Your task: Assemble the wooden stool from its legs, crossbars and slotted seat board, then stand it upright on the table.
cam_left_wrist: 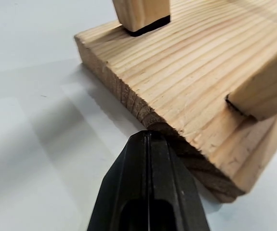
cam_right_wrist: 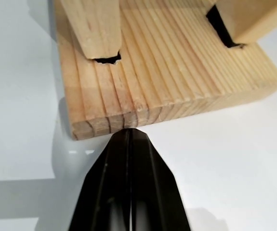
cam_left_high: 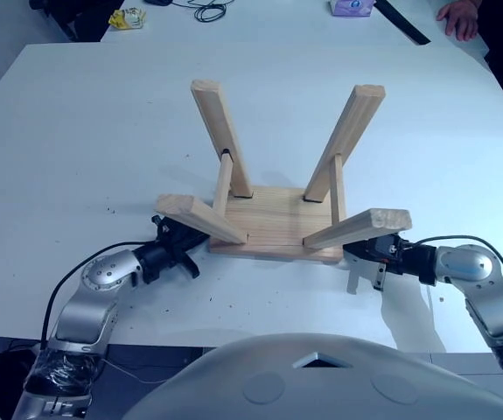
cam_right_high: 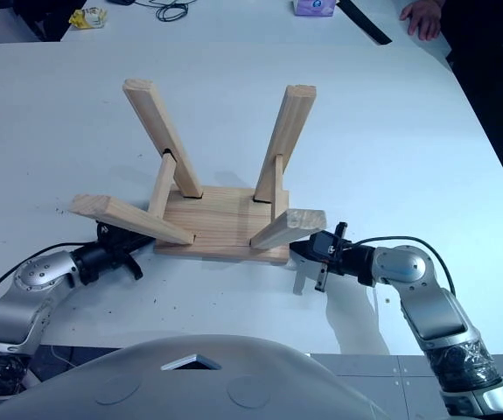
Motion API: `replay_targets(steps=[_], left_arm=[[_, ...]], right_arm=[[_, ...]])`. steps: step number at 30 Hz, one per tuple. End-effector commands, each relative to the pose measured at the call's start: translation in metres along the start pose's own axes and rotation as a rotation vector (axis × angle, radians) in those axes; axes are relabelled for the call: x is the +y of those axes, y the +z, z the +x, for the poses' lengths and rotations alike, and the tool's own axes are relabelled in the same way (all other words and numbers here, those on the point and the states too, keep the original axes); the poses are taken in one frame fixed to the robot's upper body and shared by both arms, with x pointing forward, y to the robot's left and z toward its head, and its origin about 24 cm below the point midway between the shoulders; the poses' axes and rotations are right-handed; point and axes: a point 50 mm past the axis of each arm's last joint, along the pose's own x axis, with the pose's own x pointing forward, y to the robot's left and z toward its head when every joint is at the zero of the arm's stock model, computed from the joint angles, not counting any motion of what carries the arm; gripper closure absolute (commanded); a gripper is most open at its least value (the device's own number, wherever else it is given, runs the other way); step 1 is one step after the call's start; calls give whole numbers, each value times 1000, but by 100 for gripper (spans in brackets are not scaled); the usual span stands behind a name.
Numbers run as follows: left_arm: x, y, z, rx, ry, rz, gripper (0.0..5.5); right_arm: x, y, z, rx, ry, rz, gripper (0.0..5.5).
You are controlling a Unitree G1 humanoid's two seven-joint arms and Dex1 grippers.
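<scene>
Stool parts look fully joined. It lies upside down on the worktop, with its slotted seat board flat on the surface and 4 legs splaying upward. 2 crossbars tie the legs in pairs.

The left claw sits low at the board's near left corner. Its 2 fingers are pressed together and the tip touches the edge where board meets worktop. The right claw is placed likewise at the near right corner, also pressed together, with its tip against the board's end grain. A near leg leans out just above each claw, and neither claw holds anything.

By my reading, assembly is done and the step in hand is turning the stool over. The closed tips seem set to pry or tip the near edge up. The next move calls for both claws to lift together and evenly, then take a firmer hold as the stool rolls onto its feet. Otherwise the board may slide away or a slotted leg work loose.
</scene>
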Motion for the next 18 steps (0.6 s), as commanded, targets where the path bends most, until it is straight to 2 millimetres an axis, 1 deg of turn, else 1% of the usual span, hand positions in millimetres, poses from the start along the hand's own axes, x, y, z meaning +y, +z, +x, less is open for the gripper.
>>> replay_targets(steps=[1, 3, 6, 8, 10, 13, 14, 16, 18], left_arm=[[-4, 6, -9, -23, 5, -4, 548], [14, 6, -13, 5, 80, 42, 548], [45, 15, -25, -6, 227, 69, 548], [51, 18, -33, -8, 266, 81, 548], [42, 14, -42, 11, 238, 65, 548], [6, 1, -52, 71, 58, 38, 548], [-1, -3, -54, 88, 26, 28, 548], [-2, -10, -55, 119, -2, 22, 548], [0, -10, -51, 119, -4, 26, 548]], right_arm=[[-4, -3, -3, 11, -13, 12, 550], [-1, -4, -6, 18, 5, 9, 550], [-11, -8, -18, 57, 9, -27, 550], [-17, -8, -24, 68, 6, -36, 550], [-21, -10, -29, 78, 8, -40, 550], [-23, -11, -29, 74, 3, -35, 550], [-22, -10, -27, 66, 8, -31, 550], [-16, -9, -23, 44, 19, -16, 550], [-13, -9, -18, 28, 14, -5, 550]])
